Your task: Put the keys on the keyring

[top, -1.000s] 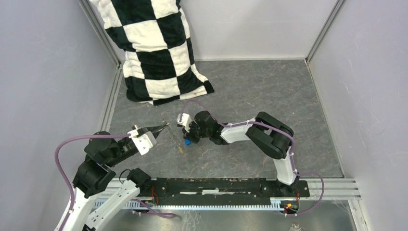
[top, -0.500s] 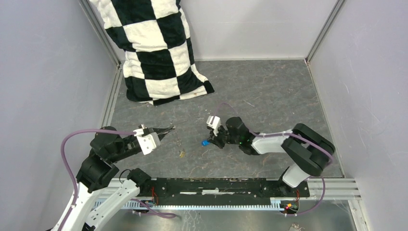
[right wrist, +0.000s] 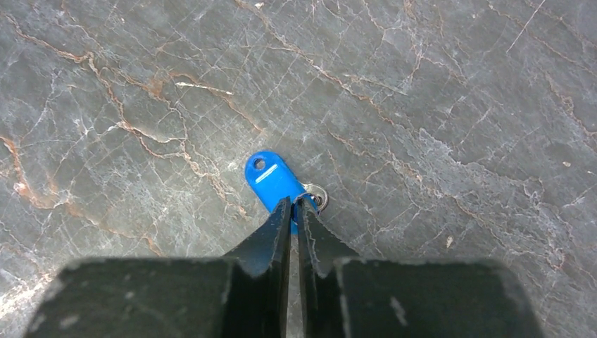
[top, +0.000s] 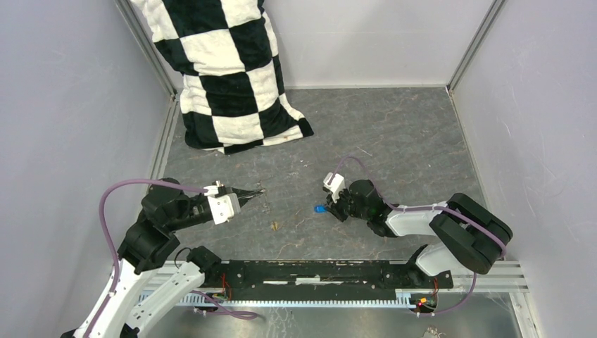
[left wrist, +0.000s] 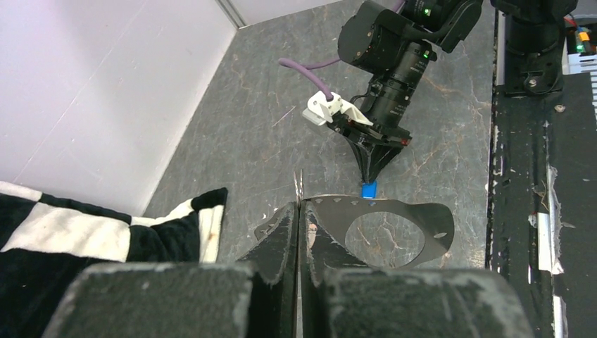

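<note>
My left gripper is shut on a thin silver wire of the keyring. Only a short end shows past the tips, and the rest of the loop is hard to make out. The blue-headed key lies low over the grey floor. My right gripper is shut on its near end, beside its small metal eyelet. The yellow-headed key hangs from the wire in my left gripper, between the two grippers, nearer the arm bases.
A black-and-white chequered cushion leans in the back left corner, and its edge shows in the left wrist view. Pale walls enclose the grey marbled floor. The black base rail runs along the near edge.
My right gripper has carried the blue key to the right, away from the left gripper. The left gripper has shifted a little right with the wire. The yellow key has moved along with it, hanging from the wire.
</note>
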